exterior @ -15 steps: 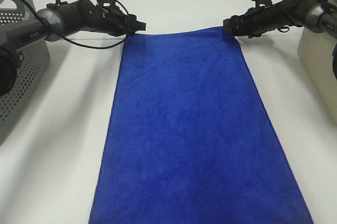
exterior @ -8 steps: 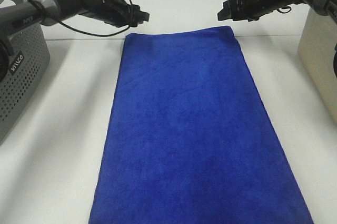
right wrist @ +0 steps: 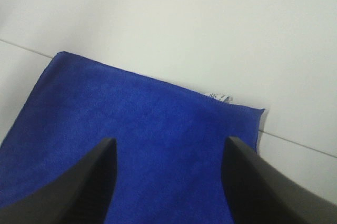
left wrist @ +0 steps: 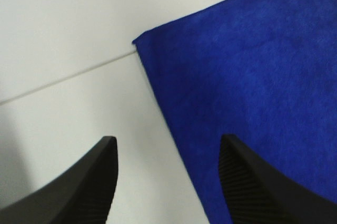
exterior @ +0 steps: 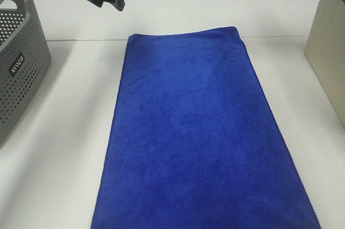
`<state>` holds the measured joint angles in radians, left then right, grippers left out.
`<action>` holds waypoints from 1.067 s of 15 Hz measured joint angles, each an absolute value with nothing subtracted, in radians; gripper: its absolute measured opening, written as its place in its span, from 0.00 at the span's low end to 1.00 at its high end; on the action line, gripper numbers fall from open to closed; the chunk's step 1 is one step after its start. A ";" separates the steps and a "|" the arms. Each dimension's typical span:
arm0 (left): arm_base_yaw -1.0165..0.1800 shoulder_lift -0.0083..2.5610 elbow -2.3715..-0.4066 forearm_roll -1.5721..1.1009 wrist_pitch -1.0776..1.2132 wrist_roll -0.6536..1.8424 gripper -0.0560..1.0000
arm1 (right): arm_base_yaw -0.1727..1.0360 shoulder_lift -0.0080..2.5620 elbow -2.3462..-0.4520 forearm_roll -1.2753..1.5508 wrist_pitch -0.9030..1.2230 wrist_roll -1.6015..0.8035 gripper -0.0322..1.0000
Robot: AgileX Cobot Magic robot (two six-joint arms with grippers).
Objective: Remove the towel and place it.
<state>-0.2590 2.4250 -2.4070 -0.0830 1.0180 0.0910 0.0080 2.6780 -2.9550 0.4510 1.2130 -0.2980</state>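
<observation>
Blue towel lying flat on the white counter; soft, limp and light, best pinched at its far corners. Left gripper and right gripper hover above, jaws apart and empty

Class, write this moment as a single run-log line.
towel: spread flat on table, unheld | left gripper: open, empty, above far left corner | right gripper: open, empty, above far right corner
</observation>
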 joint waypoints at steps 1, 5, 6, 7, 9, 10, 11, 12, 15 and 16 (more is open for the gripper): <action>-0.259 2.394 -2.407 -0.043 1.097 0.049 0.55 | 0.018 2.639 -2.955 0.416 1.213 -0.259 0.61; -0.259 2.302 -2.407 0.135 1.211 -0.052 0.55 | 0.072 2.516 -2.931 0.165 1.217 -0.151 0.61; -0.256 2.282 -2.407 0.161 1.212 -0.065 0.55 | 0.074 2.473 -2.890 0.087 1.217 -0.119 0.61; -0.250 2.259 -2.407 0.172 1.213 -0.075 0.55 | 0.071 2.424 -2.816 0.029 1.217 -0.100 0.61; -0.223 2.209 -2.407 0.167 1.214 -0.100 0.55 | 0.068 2.279 -2.616 -0.024 1.217 -0.093 0.61; -0.199 2.180 -2.403 0.159 1.214 -0.104 0.55 | 0.068 2.183 -2.485 -0.024 1.217 -0.093 0.61; -0.187 2.166 -2.396 0.157 1.214 -0.104 0.55 | 0.069 2.141 -2.430 -0.024 1.217 -0.093 0.61; -0.159 2.125 -2.357 0.155 1.214 -0.104 0.55 | 0.069 2.048 -2.294 -0.020 1.217 -0.093 0.61; -0.061 1.835 -2.032 0.128 1.213 -0.104 0.55 | 0.069 1.649 -1.861 -0.008 1.217 -0.060 0.61; -0.043 1.744 -1.925 0.128 1.213 -0.100 0.55 | 0.069 1.550 -1.769 -0.008 1.217 -0.049 0.61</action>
<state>-0.0430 1.7440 -1.9250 0.1280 1.2130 -0.1000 0.0690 1.5500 -1.7690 -0.0080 1.2170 -0.0490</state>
